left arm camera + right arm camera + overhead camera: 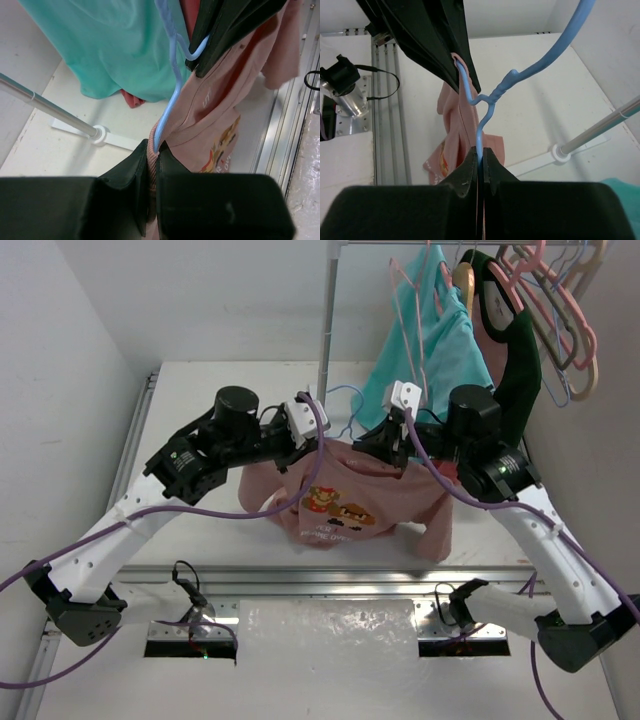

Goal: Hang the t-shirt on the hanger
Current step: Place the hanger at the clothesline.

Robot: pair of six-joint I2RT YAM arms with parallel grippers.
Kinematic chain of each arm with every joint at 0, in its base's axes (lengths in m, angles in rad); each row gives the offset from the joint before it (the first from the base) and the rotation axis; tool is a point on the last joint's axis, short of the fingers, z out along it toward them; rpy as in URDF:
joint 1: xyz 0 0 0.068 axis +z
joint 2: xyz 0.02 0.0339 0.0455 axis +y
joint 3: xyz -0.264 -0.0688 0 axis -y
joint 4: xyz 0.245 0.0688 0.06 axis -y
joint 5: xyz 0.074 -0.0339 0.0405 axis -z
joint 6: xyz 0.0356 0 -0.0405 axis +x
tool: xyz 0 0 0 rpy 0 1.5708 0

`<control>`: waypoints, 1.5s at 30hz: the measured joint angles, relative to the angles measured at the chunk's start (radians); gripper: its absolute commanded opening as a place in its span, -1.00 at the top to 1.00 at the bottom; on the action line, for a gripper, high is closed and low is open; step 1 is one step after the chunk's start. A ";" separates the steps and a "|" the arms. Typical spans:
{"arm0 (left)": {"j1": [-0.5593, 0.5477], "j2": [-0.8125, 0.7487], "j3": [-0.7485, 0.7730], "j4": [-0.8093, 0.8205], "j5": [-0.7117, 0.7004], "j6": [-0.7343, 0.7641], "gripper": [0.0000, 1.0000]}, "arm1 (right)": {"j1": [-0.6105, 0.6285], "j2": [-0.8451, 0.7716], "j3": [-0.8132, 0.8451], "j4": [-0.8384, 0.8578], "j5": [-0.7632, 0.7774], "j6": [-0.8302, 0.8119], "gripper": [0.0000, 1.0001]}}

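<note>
White bench (200, 390) under both arms.

Teal shirt (120, 45) hangs beyond the left claw, rack pole (50, 107) off to its side.

The t-shirt (340, 502) is slung between the two claws and drapes down from them toward the arm bases, chest print facing up (whether the hem rests on the bench, cannot tell).

Left claw (152, 157): pressed together, pinching the ribbed pink collar, with blue wire running in at the same spot.

Right claw (480, 155): pressed together on the hanger's wire, pink fabric bunched just behind its fingers.

The hanger (492, 95): twisted neck sits between the two claws, its hook rising up and away from the right one.
</note>
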 measured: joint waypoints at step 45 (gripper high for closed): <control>-0.004 -0.396 -0.362 0.171 -0.832 -0.406 -0.50 | -0.003 0.532 0.971 -0.188 0.944 0.105 1.00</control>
